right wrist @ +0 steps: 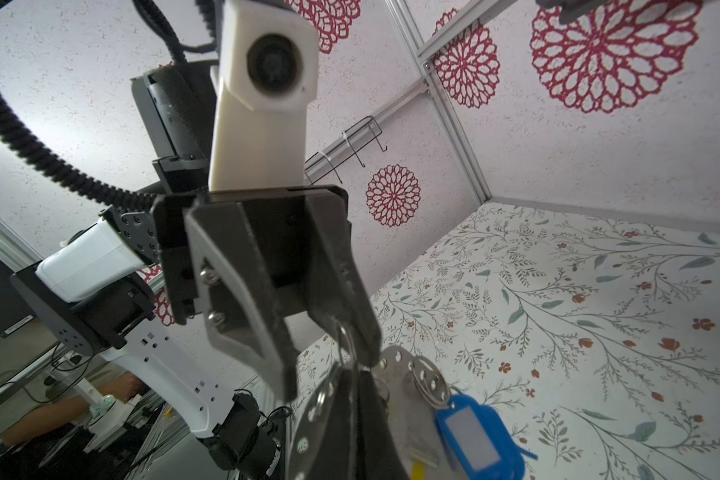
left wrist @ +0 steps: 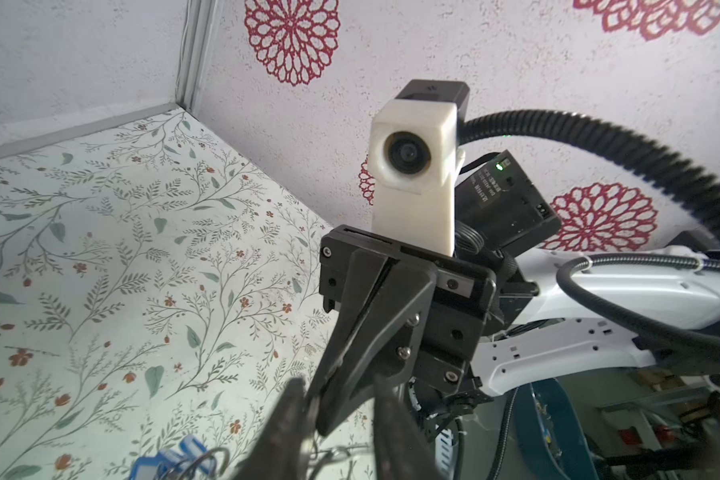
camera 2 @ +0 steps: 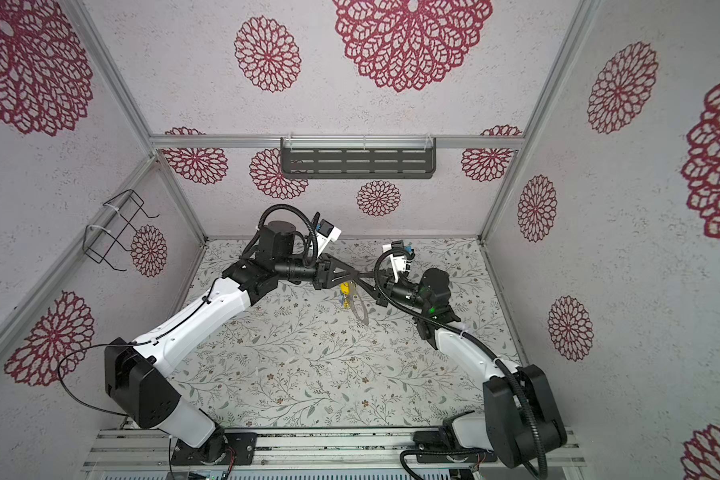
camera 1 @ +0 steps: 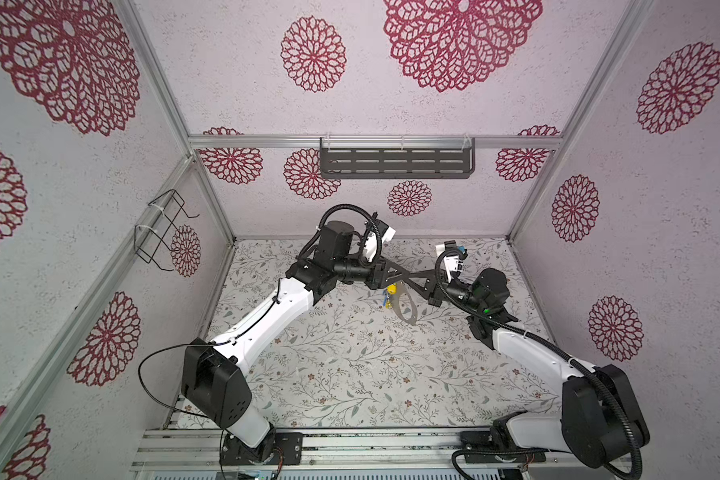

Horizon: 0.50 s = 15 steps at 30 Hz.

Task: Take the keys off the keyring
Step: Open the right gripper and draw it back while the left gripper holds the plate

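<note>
Grey metal keyring [right wrist: 393, 365] hung clamped in my right gripper [left wrist: 329, 411], yellow and blue keys [camera 1: 387, 297] dangling on its left, while my left gripper [right wrist: 325, 370] stood with jaws apart.

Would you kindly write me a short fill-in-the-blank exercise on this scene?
1. The left gripper is ___, not shut.
2. The right gripper is shut on the ___.
3. In the right wrist view, the windowed tag is ___.
4. In a top view, the uppermost tag is ___.
Missing: open; keyring; blue; yellow.
</note>
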Tool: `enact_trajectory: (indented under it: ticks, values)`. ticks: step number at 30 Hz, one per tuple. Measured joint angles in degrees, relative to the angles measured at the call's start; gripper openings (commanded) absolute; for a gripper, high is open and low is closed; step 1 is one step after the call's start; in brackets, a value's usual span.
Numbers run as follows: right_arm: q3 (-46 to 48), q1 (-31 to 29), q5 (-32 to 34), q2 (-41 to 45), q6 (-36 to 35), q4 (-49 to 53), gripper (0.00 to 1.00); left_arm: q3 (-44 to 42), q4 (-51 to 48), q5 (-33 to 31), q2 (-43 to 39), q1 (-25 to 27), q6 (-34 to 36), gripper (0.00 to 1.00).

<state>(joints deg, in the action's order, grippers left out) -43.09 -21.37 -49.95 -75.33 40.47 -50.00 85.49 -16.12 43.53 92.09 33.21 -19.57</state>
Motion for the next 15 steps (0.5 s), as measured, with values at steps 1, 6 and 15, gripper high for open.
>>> enact_trajectory:
  ticks: [1, 6, 15]
  values:
    - [0.81, -0.11, 1.18, 0.46, -0.15, -0.81, 0.00, -0.94, 1.07, -0.94, -0.46, -0.17, -0.55, 0.53]
    - [3.89, -0.24, 5.60, 1.66, -0.57, -4.48, 0.00, -10.36, 9.03, -7.61, -6.34, -3.15, -6.21, 0.33]
    - [4.76, -0.26, 11.82, 2.60, -5.70, 3.15, 0.00, -19.47, 19.67, -13.05, -9.64, -8.96, -13.20, 0.33]
